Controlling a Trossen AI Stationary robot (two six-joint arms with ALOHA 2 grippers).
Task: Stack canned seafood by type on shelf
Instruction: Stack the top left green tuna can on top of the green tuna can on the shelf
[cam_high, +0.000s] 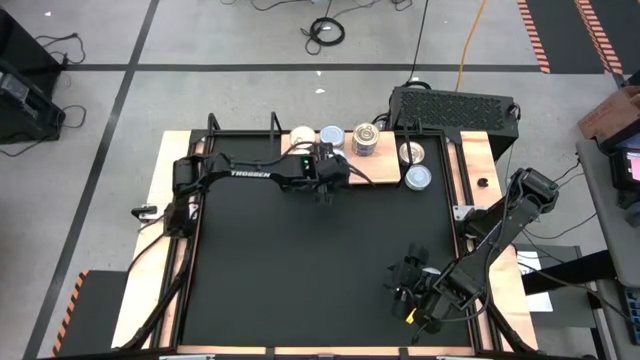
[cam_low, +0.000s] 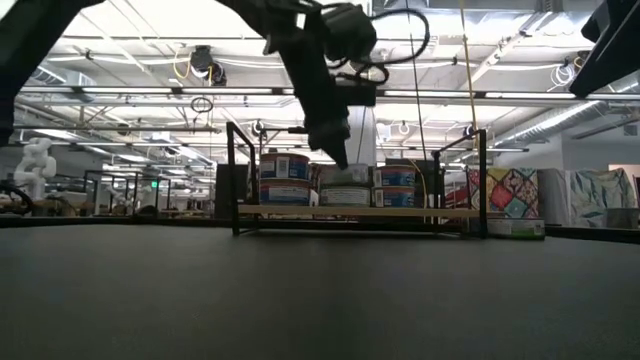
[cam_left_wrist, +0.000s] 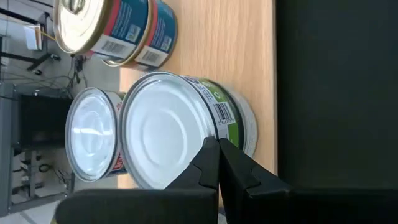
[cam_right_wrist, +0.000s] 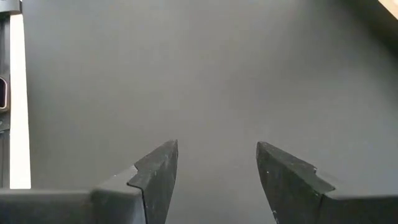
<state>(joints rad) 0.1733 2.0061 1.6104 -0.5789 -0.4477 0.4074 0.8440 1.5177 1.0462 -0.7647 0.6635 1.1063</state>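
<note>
Tins: the cans stand on the shelf (cam_high: 470, 150) at the far edge of the surface (cam_high: 300, 270), but two are left on the black top in the high view.
Stacks: the low view shows three two-high piles side by side on the board, red-and-blue labels on the outer ones, a paler pair between them.
Green tin (cam_left_wrist: 186, 124): white-topped with a green label, near the board's front edge, a silver-topped tin (cam_left_wrist: 93, 134) just beside it and the blue pair (cam_left_wrist: 124, 28) a little apart.
Left gripper (cam_left_wrist: 219, 163): fingers pressed together, nothing between them; the tips sit at the rim of the green tin, touching it or just clear, which cannot be told.
Left arm: reaches across the far side of the surface, wrist over the middle of the shelf (cam_high: 325, 170).
Step in hand: by the look of it, nudging or squaring the green tin on its pile, or drawing away from it; which one cannot be told.
Doing it well: move the closed tips slowly and level, push low on the wall rather than the rim so the top tin does not slide off its mate, and lift straight up before swinging away from the neighbours.
Risk: a sideways knock could topple a two-high pile.
Right gripper (cam_right_wrist: 214, 165): fingers spread wide, empty, over bare black surface at the near right corner, well apart from the shelf, waiting.
</note>
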